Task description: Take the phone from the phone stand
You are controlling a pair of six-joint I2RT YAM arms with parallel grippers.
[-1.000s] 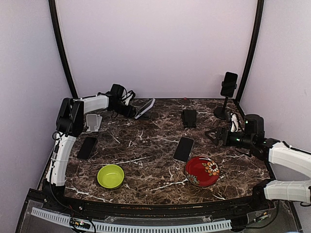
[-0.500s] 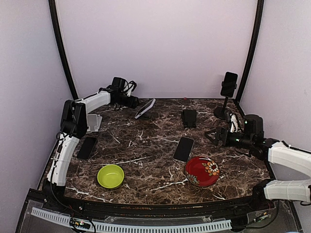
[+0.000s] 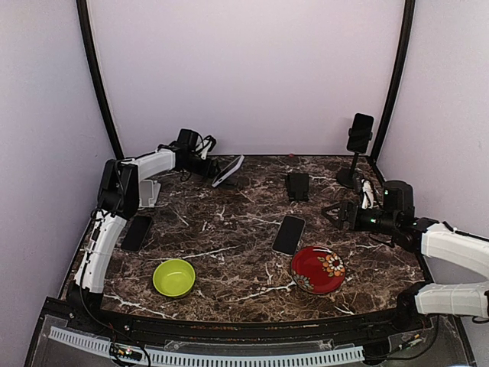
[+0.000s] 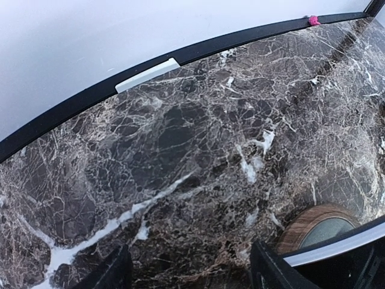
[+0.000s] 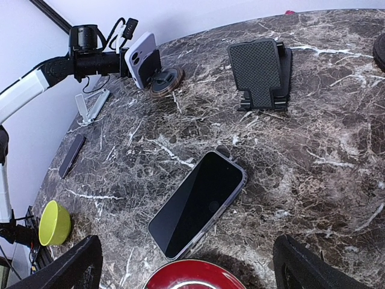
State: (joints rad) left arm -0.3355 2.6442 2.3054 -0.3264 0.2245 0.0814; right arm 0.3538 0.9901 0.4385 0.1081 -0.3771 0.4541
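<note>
A lavender phone [image 3: 228,170] [image 5: 142,60] leans tilted on a round wooden phone stand [image 5: 166,80] [image 4: 314,222] at the back left. My left gripper [image 3: 208,165] [image 4: 192,274] [image 5: 122,63] is right up against the phone's left side. In the left wrist view its jaws stand apart with only marble between the tips. The phone's silver edge [image 4: 337,244] runs off to the right of the right finger [image 4: 271,271]. My right gripper [image 3: 344,214] [image 5: 192,271] hovers wide open over the right side of the table, holding nothing.
A dark phone [image 3: 289,234] lies flat mid-table beside a red flowered plate [image 3: 318,270]. Another phone [image 3: 137,232] lies flat at the left, near a green bowl [image 3: 173,277]. An empty black stand [image 3: 297,186], a white stand [image 3: 147,191] and a tall stand holding a phone [image 3: 360,134] are at the back.
My left arm has lifted and swung toward the back wall, with its gripper staying at the lavender phone. The phone sits almost where it was. The right arm has not moved.
</note>
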